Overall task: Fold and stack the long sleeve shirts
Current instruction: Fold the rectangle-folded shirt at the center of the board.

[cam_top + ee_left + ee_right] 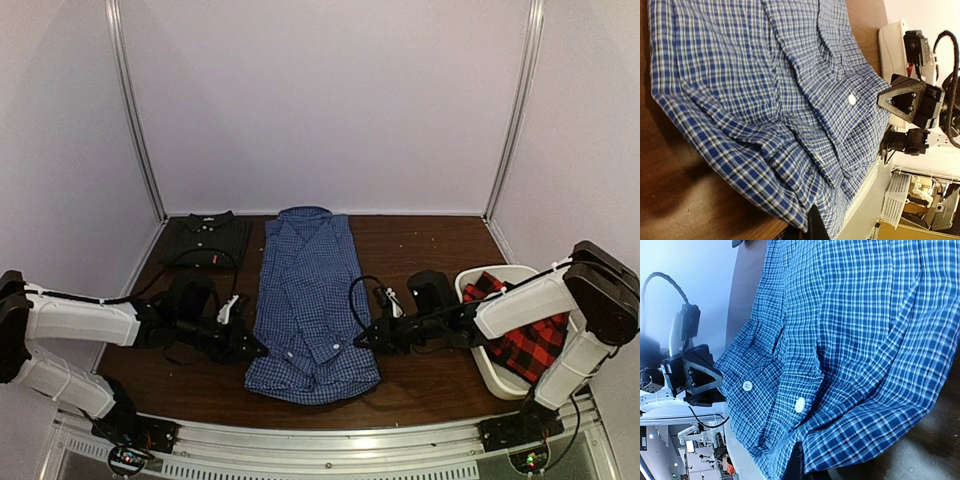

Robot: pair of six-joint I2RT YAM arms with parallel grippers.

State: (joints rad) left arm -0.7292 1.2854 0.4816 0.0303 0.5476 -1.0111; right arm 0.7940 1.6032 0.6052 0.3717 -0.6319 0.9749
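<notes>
Top external: left jaws, right jaws alike clenched on opposite edges of blue gingham shirt (303, 300).

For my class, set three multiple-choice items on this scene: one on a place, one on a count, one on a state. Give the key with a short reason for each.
1. Where does the red-and-black plaid shirt lie?
A) in the white tub
B) spread flat on the bare table
C) draped over the left arm

2. How many shirts are in view?
A) two
B) three
C) five

3. How do the two grippers stand?
A) both wide open, raised high
B) both closed at the blue gingham shirt's side edges
C) one closed on the tub's rim

Key:
1 A: the plaid cloth sits inside the tub at the right.
2 B: the plaid, the blue gingham, and a folded dark charcoal shirt at the back left.
3 B: the left gripper and right gripper are shut on cloth at opposite edges.
</notes>
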